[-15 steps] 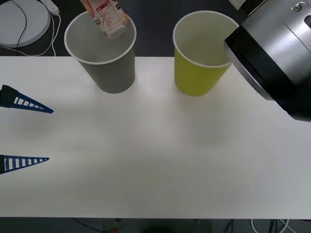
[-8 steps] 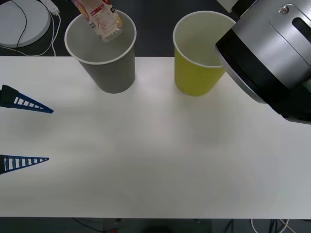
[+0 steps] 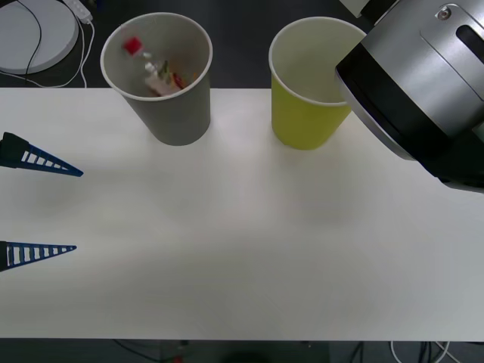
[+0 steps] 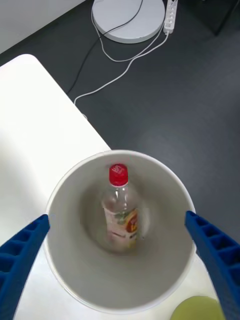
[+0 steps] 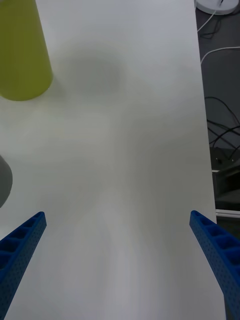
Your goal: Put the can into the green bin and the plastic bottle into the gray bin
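Here, seen from the front, a white table (image 3: 242, 249) carries two big paper-cup bins near its far edge: the gray bin (image 3: 175, 113) toward the robot's left and the green bin (image 3: 302, 121) toward its right, well apart. The plastic bottle (image 3: 155, 74) lies inside the gray bin, red cap up toward the rim. The left gripper (image 3: 41, 208) is held well above the table at its left edge, its two blue fingers spread wide with nothing between them. The right arm's silver and black casing looms at the right and hides part of the green bin's rim. Looking down from the right wrist, the right gripper (image 4: 120, 270) hangs directly above the gray bin (image 4: 65, 280), fingers apart at both corners and holding nothing, and the bottle (image 4: 120, 212) leans against the inner wall. At the left wrist, the left gripper (image 5: 120, 265) is open over bare table, the green bin (image 5: 22, 50) standing farther off. No can is to be seen. Judging from this, the bottle step looks finished; doing it well now means lifting the right arm straight up so neither finger clips the rim and tips the bin.
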